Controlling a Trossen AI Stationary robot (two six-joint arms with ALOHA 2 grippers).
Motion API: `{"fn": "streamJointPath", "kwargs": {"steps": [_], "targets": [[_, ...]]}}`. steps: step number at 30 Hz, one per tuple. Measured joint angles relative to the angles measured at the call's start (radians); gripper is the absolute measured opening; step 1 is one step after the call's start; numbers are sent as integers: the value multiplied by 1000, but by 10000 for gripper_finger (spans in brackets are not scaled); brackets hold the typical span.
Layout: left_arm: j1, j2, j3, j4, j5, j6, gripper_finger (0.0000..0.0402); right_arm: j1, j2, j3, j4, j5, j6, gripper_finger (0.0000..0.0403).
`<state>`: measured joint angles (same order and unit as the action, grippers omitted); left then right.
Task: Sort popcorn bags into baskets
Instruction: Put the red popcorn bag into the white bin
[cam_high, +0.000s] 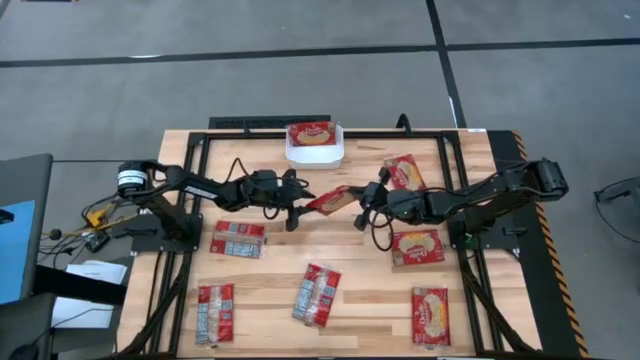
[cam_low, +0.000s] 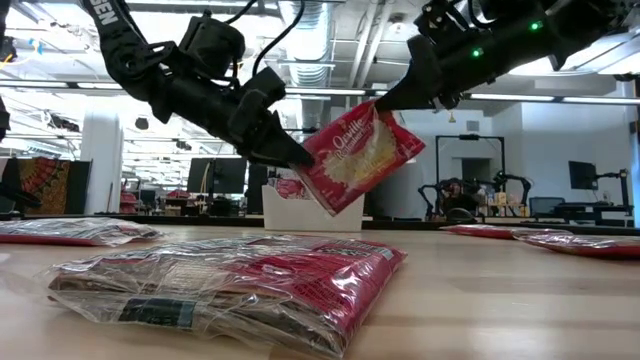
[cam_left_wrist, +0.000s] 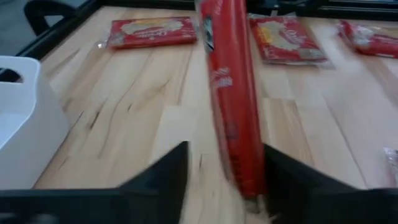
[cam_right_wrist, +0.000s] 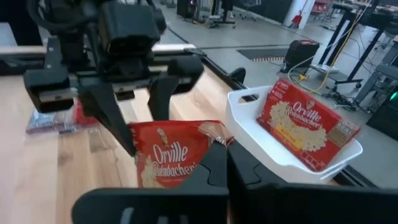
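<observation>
We're looking at a big open workshop. The floor (cam_high: 300, 70) is grey concrete with dark lines crossing it. The table (cam_high: 370, 300) is pale wood planks in a black frame. Behind it, a white pillar (cam_low: 102, 160) stands on the left, monitors (cam_low: 205, 175) sit mid-room, and bare ducts and pipes (cam_low: 310, 30) run across the ceiling.

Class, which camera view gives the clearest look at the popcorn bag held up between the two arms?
The low view: the held bag hangs above the table, face-on, the left pincer at one edge and the right pincer at its top. The high view shows it small, the left wrist view edge-on, the right wrist view partly hidden.
</observation>
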<state>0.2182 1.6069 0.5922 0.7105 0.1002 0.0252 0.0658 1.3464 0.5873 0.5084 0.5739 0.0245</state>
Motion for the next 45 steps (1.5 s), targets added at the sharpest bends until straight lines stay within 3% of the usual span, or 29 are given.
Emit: {"fn": "streamJointPath", "kwargs": {"steps": [4, 5, 11, 20, 25, 30, 38, 42, 45], "targets": [[2, 0, 0, -9, 34, 16, 30, -1, 0, 0, 13, -29, -3, 4], [2, -2, 0, -14, 34, 16, 17, -2, 0, 0, 12, -52, -3, 7], [1, -85, 1, -131, 5, 75, 7, 7, -2, 2, -8, -103, -15, 83], [2, -298, 117, -648, -121, 236, 4, 25, -1, 21, 0, -153, -78, 243], [1, -314, 197, -845, -121, 299, 3, 11, -1, 66, -14, -166, -78, 286], [1, -311, 244, -900, -120, 308, 2, -37, 14, 146, -146, -307, -47, 290], [-23, -311, 312, -990, -108, 312, 9, -76, 94, 234, -266, -314, -32, 280], [-38, -312, 328, -990, -108, 312, 7, -83, 142, 271, -264, -313, -24, 233], [-41, -312, 328, -991, -108, 311, 8, -81, 162, 292, -260, -313, -29, 165]]}}
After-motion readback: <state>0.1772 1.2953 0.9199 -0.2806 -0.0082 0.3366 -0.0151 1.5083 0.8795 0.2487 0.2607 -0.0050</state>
